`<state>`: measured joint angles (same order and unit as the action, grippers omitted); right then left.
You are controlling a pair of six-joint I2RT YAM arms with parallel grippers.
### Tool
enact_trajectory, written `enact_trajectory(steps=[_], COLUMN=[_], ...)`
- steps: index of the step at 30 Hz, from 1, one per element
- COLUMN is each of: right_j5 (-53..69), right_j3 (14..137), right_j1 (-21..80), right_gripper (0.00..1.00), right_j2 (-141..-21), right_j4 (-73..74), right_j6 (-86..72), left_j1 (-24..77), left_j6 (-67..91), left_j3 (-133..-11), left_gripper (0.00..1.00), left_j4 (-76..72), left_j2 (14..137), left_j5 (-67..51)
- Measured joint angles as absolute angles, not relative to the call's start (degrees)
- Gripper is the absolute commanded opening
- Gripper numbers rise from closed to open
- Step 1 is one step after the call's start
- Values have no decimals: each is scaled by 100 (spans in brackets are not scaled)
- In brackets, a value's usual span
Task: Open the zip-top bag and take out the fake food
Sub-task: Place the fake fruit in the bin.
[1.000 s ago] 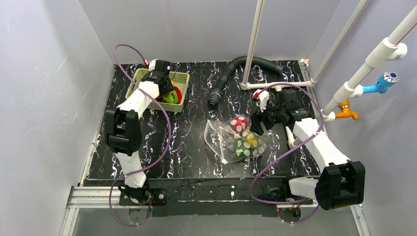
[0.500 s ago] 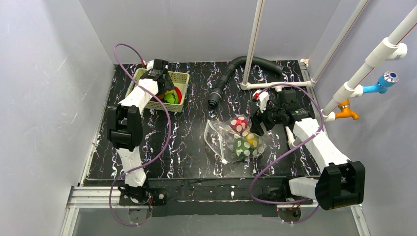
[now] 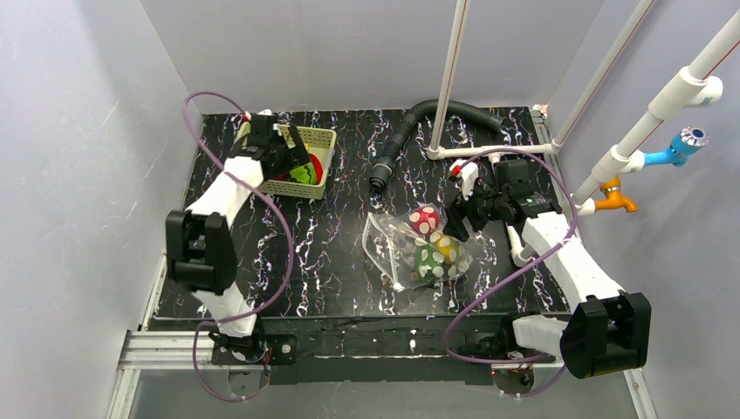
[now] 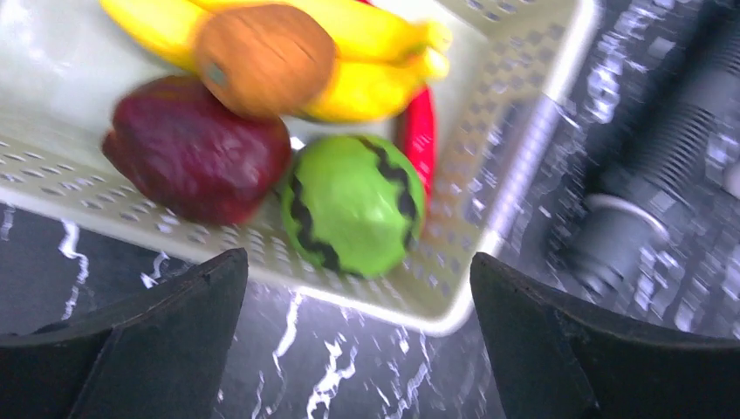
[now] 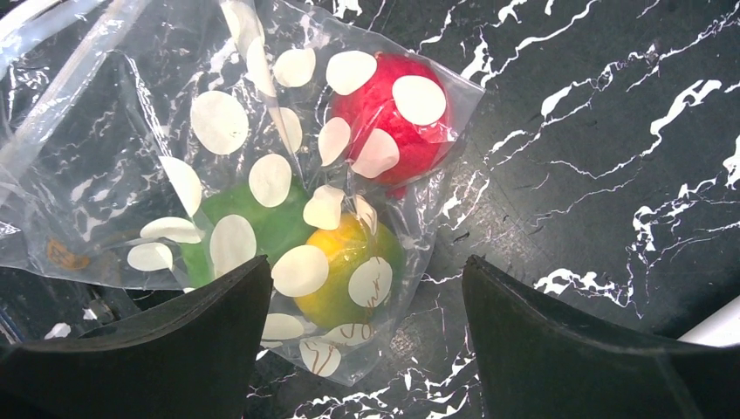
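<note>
The zip-top bag point(image 3: 410, 249) lies crumpled mid-table, clear with white oval spots point(image 5: 174, 131). Inside it are a red apple point(image 5: 388, 109), a green piece point(image 5: 262, 223) and a yellow-orange piece point(image 5: 345, 271) of the fake food. My right gripper point(image 5: 366, 262) hangs open over the bag's right end point(image 3: 458, 225), touching nothing. At the back left, more fake food sits in the pale green basket point(image 3: 325, 140): banana point(image 4: 366, 52), brown piece point(image 4: 262, 57), dark red-purple piece point(image 4: 196, 157), striped green piece point(image 4: 353, 205), red chili point(image 4: 419, 131). My left gripper point(image 4: 356, 262) is open and empty over the basket's near rim point(image 3: 292, 150).
A black corrugated hose point(image 3: 410, 131) curves across the back middle, its end just right of the basket point(image 4: 663, 157). White pipes point(image 3: 449, 78) stand at the back, and blue and orange taps point(image 3: 681, 147) stick out on the right. Grey walls enclose the table.
My left gripper has opened wide over the basket, the arm swinging left. The right arm and the bag have not moved.
</note>
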<state>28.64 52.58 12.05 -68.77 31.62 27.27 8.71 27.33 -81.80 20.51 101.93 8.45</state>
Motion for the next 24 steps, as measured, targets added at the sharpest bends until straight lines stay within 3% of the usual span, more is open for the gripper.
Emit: enact_trajectory(steps=[6, 14, 24], right_j5=[3039, 3345, 3715], right_j3=[5172, 5157, 5157], right_j1=[1201, 1201, 1201], right_gripper=[87, 89, 91], right_j2=[-6748, -6613, -6587], right_j4=[3175, 3280, 3444], right_j6=[2764, 2908, 3138], left_j1=[607, 670, 1426], left_j6=[2613, 2978, 3828], left_j3=[-6650, -5098, -3293], left_gripper=[98, 98, 98], left_j4=[1011, 152, -781], left_j2=[8495, 7345, 5942], left_j5=[-1107, -3000, -3841])
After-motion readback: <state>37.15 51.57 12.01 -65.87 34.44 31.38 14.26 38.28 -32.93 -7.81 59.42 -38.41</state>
